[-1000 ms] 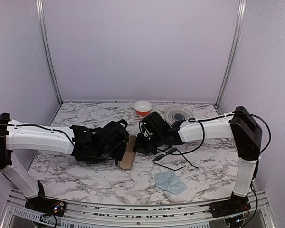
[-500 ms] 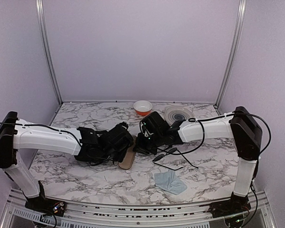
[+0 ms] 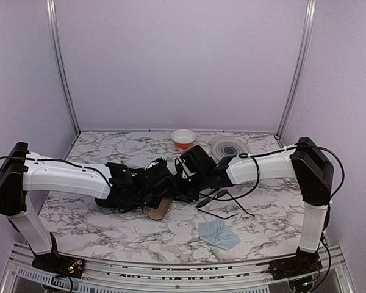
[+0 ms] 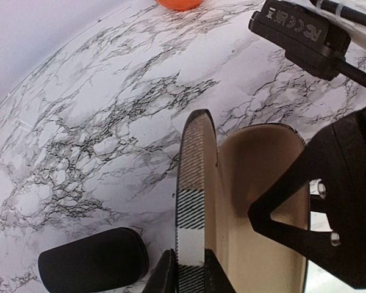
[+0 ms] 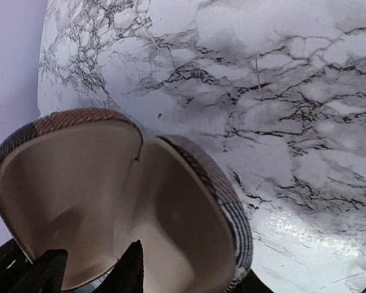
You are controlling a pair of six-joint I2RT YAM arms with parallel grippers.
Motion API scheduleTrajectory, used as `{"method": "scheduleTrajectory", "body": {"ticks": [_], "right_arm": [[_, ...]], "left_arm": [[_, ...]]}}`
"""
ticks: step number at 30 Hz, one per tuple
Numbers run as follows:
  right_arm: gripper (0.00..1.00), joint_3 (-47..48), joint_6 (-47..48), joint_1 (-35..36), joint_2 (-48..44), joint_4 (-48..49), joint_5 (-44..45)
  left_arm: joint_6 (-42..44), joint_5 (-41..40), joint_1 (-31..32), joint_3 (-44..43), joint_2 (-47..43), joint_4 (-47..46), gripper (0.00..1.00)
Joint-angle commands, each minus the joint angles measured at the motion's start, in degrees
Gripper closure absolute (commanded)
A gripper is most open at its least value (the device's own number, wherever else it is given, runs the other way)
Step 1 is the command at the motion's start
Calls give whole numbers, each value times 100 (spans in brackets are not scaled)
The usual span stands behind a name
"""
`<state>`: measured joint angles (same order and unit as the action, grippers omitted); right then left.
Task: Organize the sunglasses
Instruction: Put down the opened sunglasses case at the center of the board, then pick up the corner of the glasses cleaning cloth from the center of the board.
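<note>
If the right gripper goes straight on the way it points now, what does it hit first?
The tan lining of the open plaid case; the right gripper points straight into it. Depth is unclear, but it looks close.

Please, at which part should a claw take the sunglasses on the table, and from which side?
Probably the bridge between the lenses of the sunglasses, coming straight from above: they lie flat on the table, temples unfolded toward the near edge, and the wire frame is thin, so a side approach would likely slip.

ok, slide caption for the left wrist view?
Left pincer grips the open plaid case by its lid; black case beside.
</note>
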<state>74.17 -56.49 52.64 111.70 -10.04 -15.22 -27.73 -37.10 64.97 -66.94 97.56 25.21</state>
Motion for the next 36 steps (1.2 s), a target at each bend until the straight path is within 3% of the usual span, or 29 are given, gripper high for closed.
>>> {"method": "scheduleTrajectory", "body": {"ticks": [1, 12, 29, 36], "right_arm": [[58, 229, 425, -13, 33, -21, -242], [56, -5, 1067, -225, -531, -561, 163], [56, -218, 1105, -228, -576, -547, 87], [55, -232, 1245, -228, -688, -564, 207]], "left_arm": [[-53, -574, 33, -220, 137, 661, 85], [-659, -1176, 34, -280, 469, 1547, 85], [-1007, -1298, 40, -310, 693, 1711, 81], [-833, -1219, 36, -443, 510, 1701, 71]]}}
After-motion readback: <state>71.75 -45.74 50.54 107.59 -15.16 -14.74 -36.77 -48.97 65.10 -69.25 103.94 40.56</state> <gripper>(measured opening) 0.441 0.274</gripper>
